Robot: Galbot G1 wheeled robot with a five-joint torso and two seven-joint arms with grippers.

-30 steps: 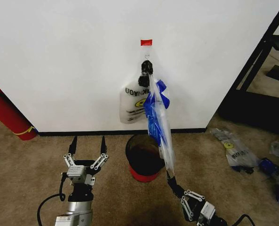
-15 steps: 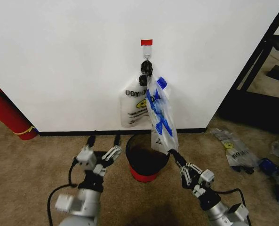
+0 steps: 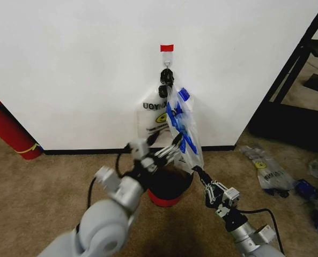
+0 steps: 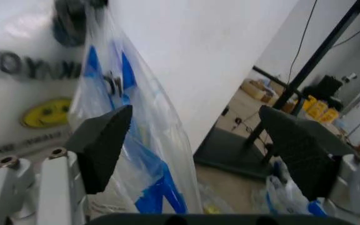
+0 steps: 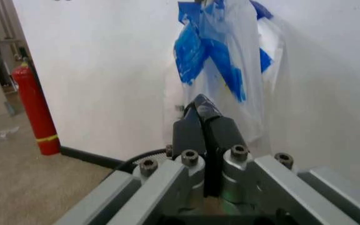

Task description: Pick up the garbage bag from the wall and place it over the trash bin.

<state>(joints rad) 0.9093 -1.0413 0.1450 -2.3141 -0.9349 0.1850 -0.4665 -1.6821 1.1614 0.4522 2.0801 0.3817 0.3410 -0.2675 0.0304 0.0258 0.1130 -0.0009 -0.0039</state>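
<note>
The garbage bag, translucent with blue patches, hangs from a metal hook on the white wall under a red tape strip. My right gripper is shut on the bag's lower corner, and its closed fingers point at the bag. My left gripper is open and raised just beside the bag's lower part; the bag lies by one of its fingers. The black trash bin with a red base stands below, partly hidden by my left arm.
A second smiley bag hangs behind on the same hook. A red fire extinguisher leans at the left wall. Loose bags lie on the carpet at the right, beside a black frame.
My left arm has lifted from low at the left and reached forward over the bin to the bag. The right gripper moved toward the wall with the bag's corner; the bag hangs slacker.
</note>
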